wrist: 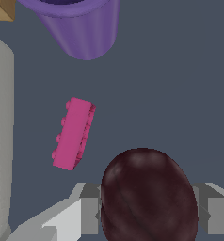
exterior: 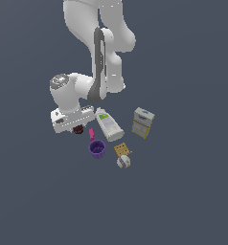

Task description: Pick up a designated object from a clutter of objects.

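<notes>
Exterior view: hand left of centre hides only the top of the maroon ball; finger spread unclear | Wrist view: ball fills lower right between grey fingers, which seem to touch both sides; purple cup cut off at top; pink brick separate.

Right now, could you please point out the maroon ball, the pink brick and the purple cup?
maroon ball (wrist: 149, 195): wrist view, middle of its rounded top.
pink brick (wrist: 73, 133): wrist view, its studded face.
purple cup (exterior: 97, 149): exterior view, its rim.
</notes>
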